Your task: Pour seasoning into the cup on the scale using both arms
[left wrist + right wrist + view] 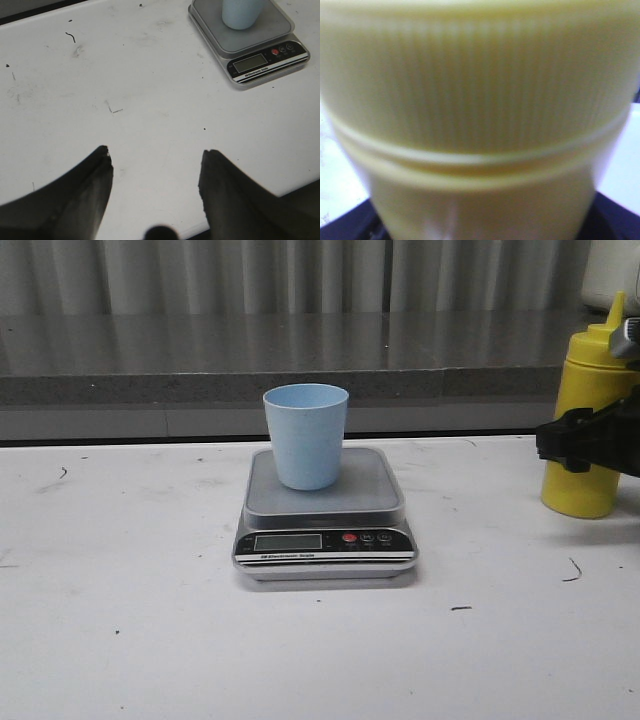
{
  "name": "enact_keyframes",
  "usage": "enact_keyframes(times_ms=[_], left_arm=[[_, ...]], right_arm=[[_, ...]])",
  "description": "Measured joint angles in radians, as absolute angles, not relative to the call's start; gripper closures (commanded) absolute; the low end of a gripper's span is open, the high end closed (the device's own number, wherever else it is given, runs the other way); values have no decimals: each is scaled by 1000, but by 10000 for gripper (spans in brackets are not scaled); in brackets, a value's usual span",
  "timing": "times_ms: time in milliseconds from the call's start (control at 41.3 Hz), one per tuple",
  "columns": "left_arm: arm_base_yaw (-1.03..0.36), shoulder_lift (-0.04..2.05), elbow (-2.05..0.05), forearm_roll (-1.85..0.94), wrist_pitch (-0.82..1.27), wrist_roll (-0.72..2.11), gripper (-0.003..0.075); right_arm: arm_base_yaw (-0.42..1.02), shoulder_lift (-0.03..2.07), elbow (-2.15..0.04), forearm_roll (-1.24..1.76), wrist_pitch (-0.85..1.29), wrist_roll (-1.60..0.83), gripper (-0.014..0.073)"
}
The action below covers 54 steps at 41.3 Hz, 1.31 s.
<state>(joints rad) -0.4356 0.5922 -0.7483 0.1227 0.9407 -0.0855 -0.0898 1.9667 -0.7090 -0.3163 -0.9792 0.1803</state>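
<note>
One cup is seated on one scale. One bottle is clasped by the right pincer; the left pincer is held released over the worktop.

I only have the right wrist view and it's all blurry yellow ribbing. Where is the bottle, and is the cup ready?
Observer: The bottle stands upright on the table, right of the scale.
Operator: And the cup?
Observer: The cup stands upright on the scale's platform.
Operator: Left arm?
Observer: The left pincer is open over bare table, away from the scale.
</note>
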Motion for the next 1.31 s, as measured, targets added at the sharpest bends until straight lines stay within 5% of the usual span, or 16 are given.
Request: enact_keyframes(times_ms=[363,726,1306], left_arm=[[-436,592,-748,123,941,-86,333],[-436,592,-748,123,941,-86,333],[-436,592,-748,123,941,-86,333]], right_arm=[[-90,1915,-696,-311,-840,170,11],[-90,1650,-580,-311,-557,234,11],[152,1073,-570,-265,446,364,12]])
